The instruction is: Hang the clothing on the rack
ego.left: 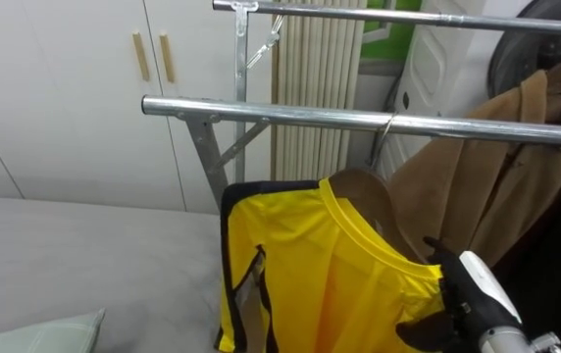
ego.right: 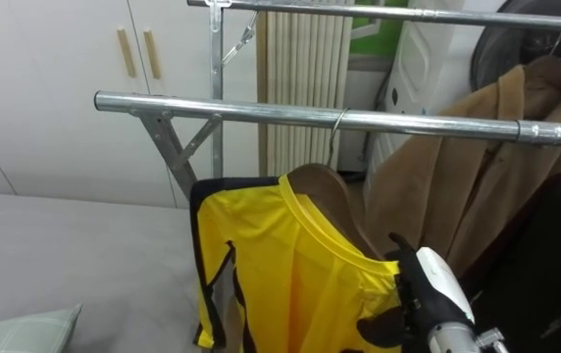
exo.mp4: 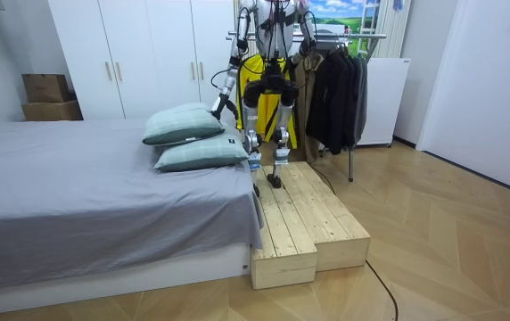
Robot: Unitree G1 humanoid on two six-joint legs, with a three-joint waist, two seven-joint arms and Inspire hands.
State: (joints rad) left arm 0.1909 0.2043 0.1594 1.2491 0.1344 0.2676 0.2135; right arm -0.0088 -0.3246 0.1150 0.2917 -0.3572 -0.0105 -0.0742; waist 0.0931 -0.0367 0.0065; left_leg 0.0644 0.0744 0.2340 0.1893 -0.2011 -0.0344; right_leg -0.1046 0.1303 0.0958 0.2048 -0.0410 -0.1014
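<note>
Already hung, yellow shirt (ego.left: 310, 265), right robot hand (ego.left: 472, 289) clamping its shoulder, rail (ego.left: 290, 115) bare leftward.

The right robot hand (ego.left: 469, 286) has black fingers, a glossy white back shell and a silver wrist.

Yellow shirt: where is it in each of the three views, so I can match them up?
Left eye view: yellow shirt low centre, below the metal rail.
Right eye view: low centre, slightly further left.
Room view: top centre, behind the robot.
Shared landmark: white wardrobe.
</note>
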